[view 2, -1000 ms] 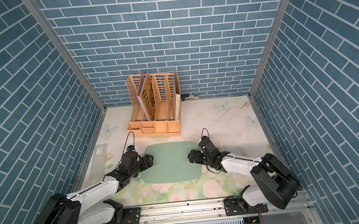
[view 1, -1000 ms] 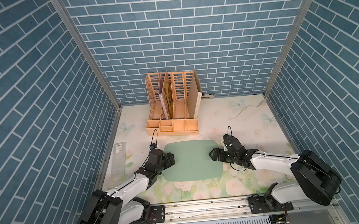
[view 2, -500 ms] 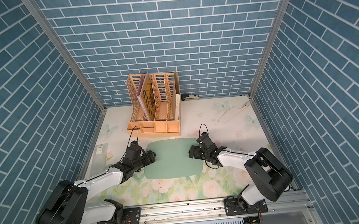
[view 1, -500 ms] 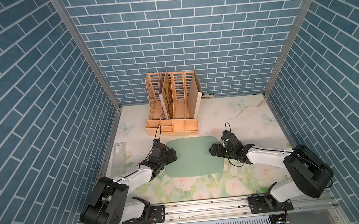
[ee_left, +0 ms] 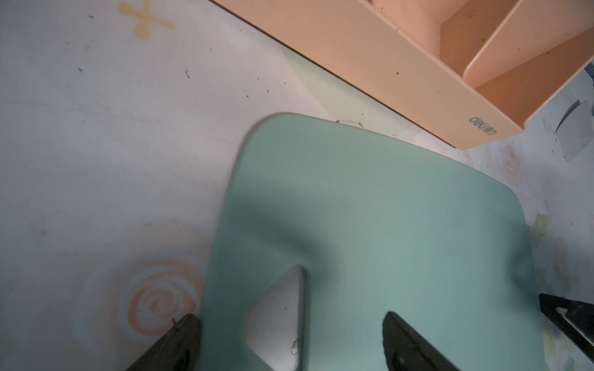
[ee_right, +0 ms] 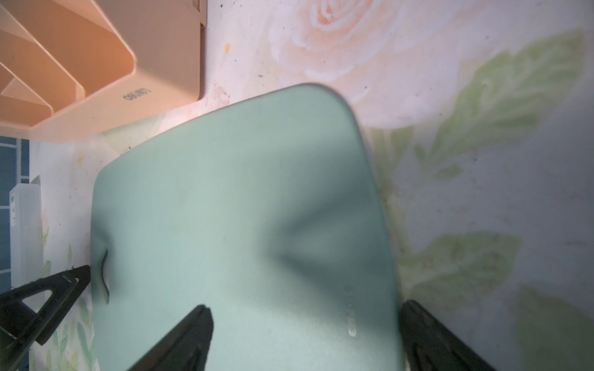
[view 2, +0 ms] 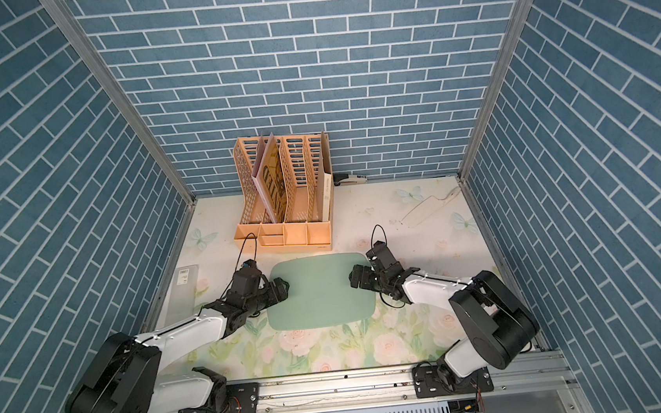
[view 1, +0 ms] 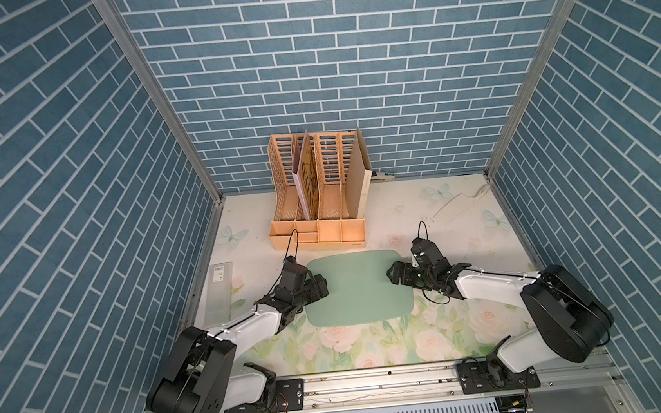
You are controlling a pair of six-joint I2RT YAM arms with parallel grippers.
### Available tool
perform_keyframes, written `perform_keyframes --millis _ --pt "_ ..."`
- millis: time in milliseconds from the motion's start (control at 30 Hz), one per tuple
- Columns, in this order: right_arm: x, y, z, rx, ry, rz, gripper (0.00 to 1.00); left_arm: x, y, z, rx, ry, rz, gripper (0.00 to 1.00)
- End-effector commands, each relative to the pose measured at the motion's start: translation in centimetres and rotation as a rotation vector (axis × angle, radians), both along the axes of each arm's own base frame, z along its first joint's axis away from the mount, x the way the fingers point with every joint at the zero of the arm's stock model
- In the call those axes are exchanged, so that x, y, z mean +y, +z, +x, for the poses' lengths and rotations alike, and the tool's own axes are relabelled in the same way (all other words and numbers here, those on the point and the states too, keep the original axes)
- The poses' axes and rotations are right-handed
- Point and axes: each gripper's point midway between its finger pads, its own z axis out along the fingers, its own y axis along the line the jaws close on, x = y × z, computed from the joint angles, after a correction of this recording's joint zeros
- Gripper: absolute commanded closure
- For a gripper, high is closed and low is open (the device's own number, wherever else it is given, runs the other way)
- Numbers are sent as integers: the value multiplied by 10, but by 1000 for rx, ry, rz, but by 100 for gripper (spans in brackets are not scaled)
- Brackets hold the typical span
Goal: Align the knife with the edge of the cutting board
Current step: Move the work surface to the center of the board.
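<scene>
The left tool [view 1: 318,287] and right tool [view 1: 395,276] sit at the short ends of the cutting board [view 1: 358,291], mid-worktop, both with jaws apart and holding nothing. The knife [view 1: 452,210] lies untouched at the far right, and the next move is probably to close in on the board's short ends.

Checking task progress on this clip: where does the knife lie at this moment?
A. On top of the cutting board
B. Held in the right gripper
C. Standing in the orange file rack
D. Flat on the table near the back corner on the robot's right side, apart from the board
D: in a top view the knife lies flat on the table near the back right corner, well clear of the cutting board.
</scene>
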Motion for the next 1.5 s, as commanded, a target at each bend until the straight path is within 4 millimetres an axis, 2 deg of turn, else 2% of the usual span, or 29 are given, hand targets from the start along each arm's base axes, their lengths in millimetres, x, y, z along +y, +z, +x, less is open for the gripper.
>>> perform_keyframes --millis 0,167,367,467,500,733,867,1067,1333,1467 --pt "-1 -24 -31 134 50 -2 6 -16 2 -10 38 -69 -34 7" --pt "-6 -24 -27 135 29 -12 1 -8 7 -6 29 -40 10 0" --pt "-9 -18 -22 120 25 -11 0 -1 14 1 14 -19 63 0" --pt "-9 -17 -23 121 27 -8 0 -1 11 0 23 -26 67 0" --pt "-9 -17 -23 121 28 -5 1 -6 20 7 3 -30 51 0" --pt "-11 -17 -26 121 30 -1 0 -9 24 9 -4 -30 36 0" --pt "-10 -15 -26 115 31 1 1 -6 34 12 -26 -21 42 0" --pt "-10 -11 -26 110 35 9 1 -2 38 12 -36 -2 54 0" --pt "-20 -4 -21 86 11 -19 1 2 53 8 -71 16 35 0" --pt "-35 14 -7 35 -29 -32 1 -3 79 11 -99 0 1 0"
